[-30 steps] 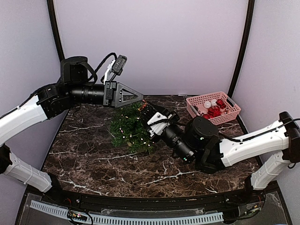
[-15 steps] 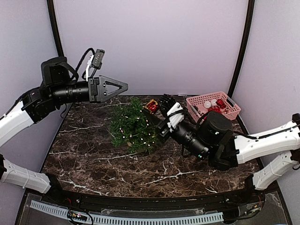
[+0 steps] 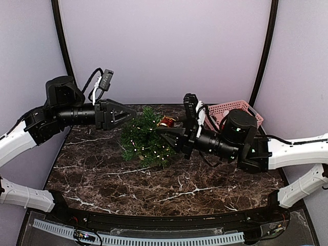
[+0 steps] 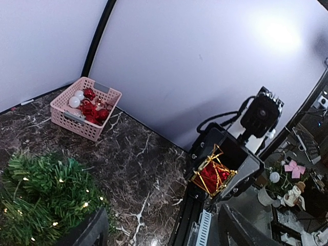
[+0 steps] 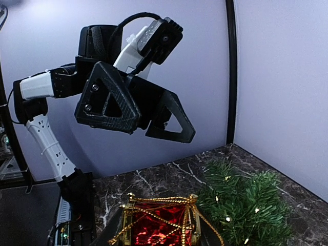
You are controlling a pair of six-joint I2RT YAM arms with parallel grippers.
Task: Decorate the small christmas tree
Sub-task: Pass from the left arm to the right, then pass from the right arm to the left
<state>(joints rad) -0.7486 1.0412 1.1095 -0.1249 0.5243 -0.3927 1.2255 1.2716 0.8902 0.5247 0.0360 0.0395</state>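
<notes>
Left arm extends level rightward, its left gripper [image 3: 132,116] spread open and empty by the bushy, dark green small christmas tree [image 3: 143,137], far-centre on the dark marble table [image 3: 102,174]. Right arm reaches leftward; the right gripper [image 3: 163,126] clamps a red, gold-corded drum ornament [image 3: 165,122] at the tree's right.

Pale lilac walls [image 3: 164,51] enclose a dark white-veined marble tabletop [image 3: 128,179].

Table layout
We record the small christmas tree [image 3: 143,139] on the table [image 3: 102,174], left of centre; the basket [image 4: 84,130] at the far right corner, well apart. The left gripper [image 3: 134,115] above the tree's left side, the right gripper [image 3: 166,125] beside its right, ornament [image 3: 166,121] between its fingers.
</notes>
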